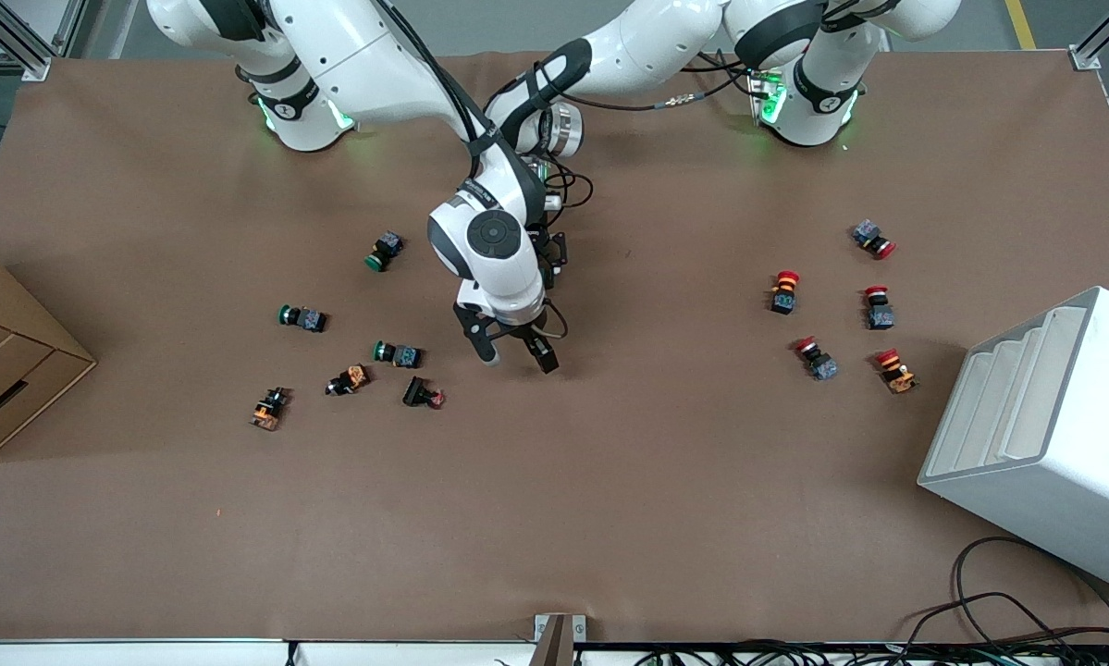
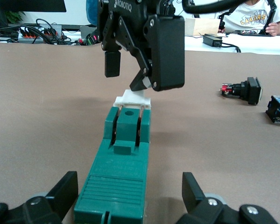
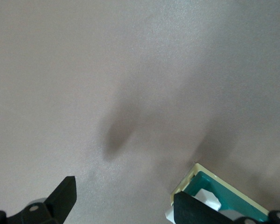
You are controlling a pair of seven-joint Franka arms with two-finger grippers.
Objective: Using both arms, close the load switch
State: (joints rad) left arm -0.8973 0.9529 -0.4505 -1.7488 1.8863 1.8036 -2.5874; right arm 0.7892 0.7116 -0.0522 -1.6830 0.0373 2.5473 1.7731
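Note:
The load switch [image 2: 120,173] is a dark green block lying on the brown table, with a white lever [image 2: 133,98] at one end. My left gripper [image 2: 129,183] is open, its fingers on either side of the block's other end, apart from it. My right gripper [image 1: 517,359] is open and hangs just above the lever end; it also shows in the left wrist view [image 2: 128,74]. In the right wrist view one finger [image 3: 191,211] covers part of the switch [image 3: 224,191]. In the front view the right arm's wrist hides the switch and most of the left gripper.
Several green-capped and orange push buttons [image 1: 397,353] lie toward the right arm's end. Several red-capped buttons [image 1: 784,290] lie toward the left arm's end. A white rack [image 1: 1044,435] stands at that end, a cardboard box [image 1: 8,361] at the other.

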